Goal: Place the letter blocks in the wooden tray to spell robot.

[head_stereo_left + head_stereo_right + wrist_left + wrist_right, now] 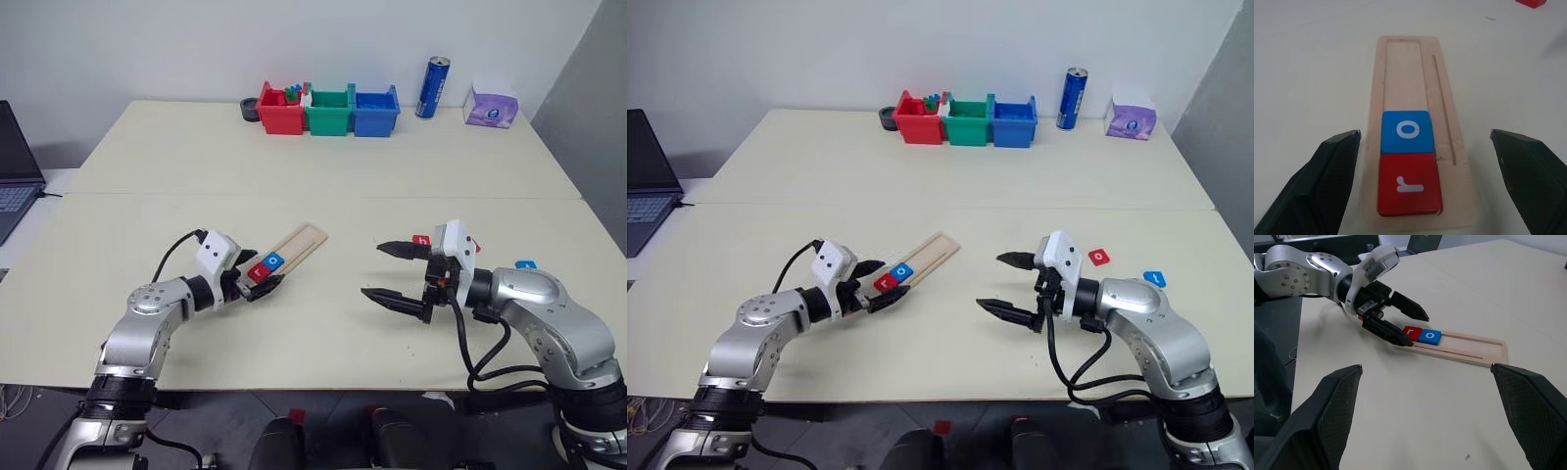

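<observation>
With red r and blue o seated in the wooden tray (294,247), the wide-open, empty right gripper (1011,284) sits nearer the loose blocks (1099,257) toward the tabletop's right edge than the open left gripper (257,279).

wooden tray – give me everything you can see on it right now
The wooden tray is a long, narrow strip of pale wood with rounded corners, a shallow recessed channel and a thin groove beside it. It lies flat on the cream table, angled diagonally. A red r block fills the channel's end slot nearest the left tool, and a blue o block sits against it; the other slots are empty. The left tool's open fingers straddle that end; I cannot tell whether they touch the tray.
</observation>
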